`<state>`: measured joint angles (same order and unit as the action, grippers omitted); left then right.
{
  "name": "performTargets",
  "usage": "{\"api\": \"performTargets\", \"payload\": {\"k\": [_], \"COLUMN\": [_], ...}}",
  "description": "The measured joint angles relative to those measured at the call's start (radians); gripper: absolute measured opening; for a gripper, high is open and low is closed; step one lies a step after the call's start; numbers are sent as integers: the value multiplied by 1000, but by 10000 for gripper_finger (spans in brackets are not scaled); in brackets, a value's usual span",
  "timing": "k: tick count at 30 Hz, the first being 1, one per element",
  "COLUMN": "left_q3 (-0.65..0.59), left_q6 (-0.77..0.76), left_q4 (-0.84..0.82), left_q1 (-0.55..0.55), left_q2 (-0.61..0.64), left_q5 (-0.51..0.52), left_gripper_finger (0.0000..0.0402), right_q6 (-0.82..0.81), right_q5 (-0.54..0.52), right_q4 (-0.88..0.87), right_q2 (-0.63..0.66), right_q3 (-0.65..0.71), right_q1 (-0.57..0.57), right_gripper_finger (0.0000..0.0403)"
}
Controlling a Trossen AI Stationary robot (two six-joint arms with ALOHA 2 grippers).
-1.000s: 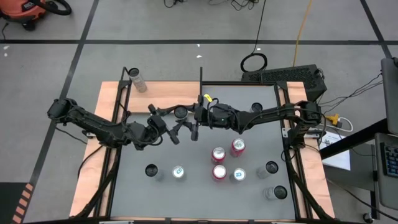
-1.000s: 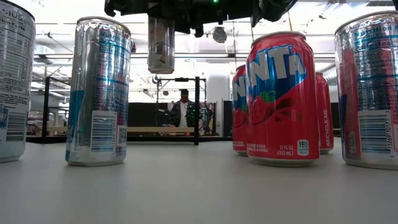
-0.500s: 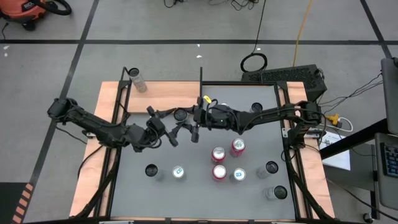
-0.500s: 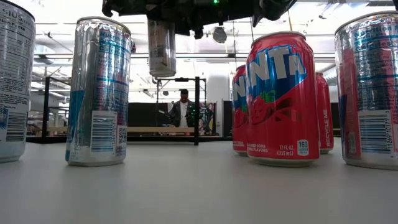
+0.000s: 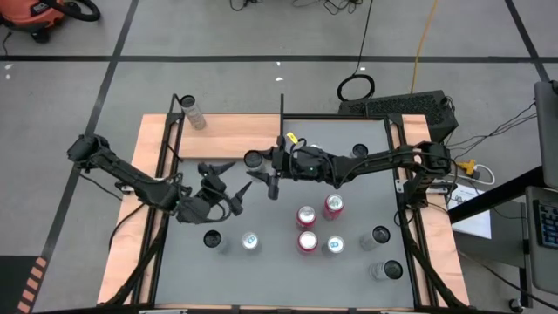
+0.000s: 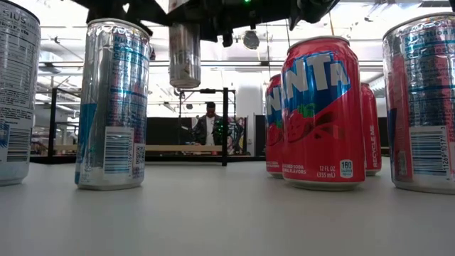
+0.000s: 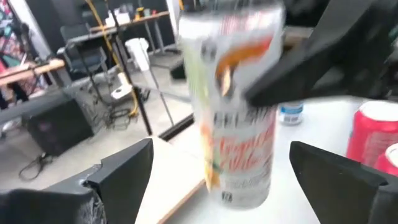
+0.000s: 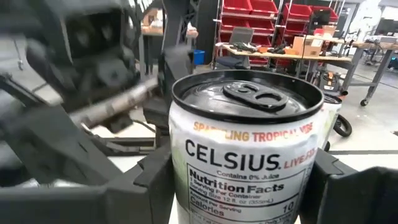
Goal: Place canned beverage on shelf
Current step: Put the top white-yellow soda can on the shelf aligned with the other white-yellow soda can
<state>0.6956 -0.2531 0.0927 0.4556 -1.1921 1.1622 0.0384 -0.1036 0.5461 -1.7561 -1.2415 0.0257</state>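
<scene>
Grey bench (image 5: 261,270) below, and my right pincer (image 5: 259,165) pinches the can (image 8: 249,155) mid-body, aloft near the far edge. My left pincer (image 5: 220,185) hangs spread just beside it. Thin, slick aluminium, probably full and weighty: I'd squeeze its sides gently.

Left gripper lets go of the white can and backs off

In the high view the left gripper (image 5: 228,186), which a second ago sat at centre frame right beside the right gripper's (image 5: 259,175) can, now lies lower and further left, clear of it, its fingers spread wide. The left arm has swung with it, its forearm angled down toward the lower left of the table. The white Celsius can (image 8: 249,152) is now clamped by the right gripper alone; in the low view it hangs near the upper middle (image 6: 184,55), perhaps a shade lower than a second ago, though that is hard to judge.
</scene>
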Motion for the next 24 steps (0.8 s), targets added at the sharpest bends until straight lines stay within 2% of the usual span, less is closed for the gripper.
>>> {"api": "performTargets", "payload": {"k": [9, 17, 21, 24], "left_q3": [0, 0, 0, 0], "left_q6": [-20, 109, 137, 131], "left_q4": [13, 191, 214, 216], "left_q1": [-71, -133, -153, -174], "left_q2": [-41, -80, -89, -89], "left_q5": [-8, -141, -146, -198], "left_gripper_finger": [373, 361, 343, 329], "right_q6": [0, 1, 4, 11], "right_q5": [1, 5, 29, 61], "right_q4": [26, 26, 26, 26], "right_q2": [1, 1, 1, 1], "right_q3": [0, 1, 1, 1], "right_q1": [0, -1, 0, 0], "right_gripper_finger": [199, 199, 199, 199]}}
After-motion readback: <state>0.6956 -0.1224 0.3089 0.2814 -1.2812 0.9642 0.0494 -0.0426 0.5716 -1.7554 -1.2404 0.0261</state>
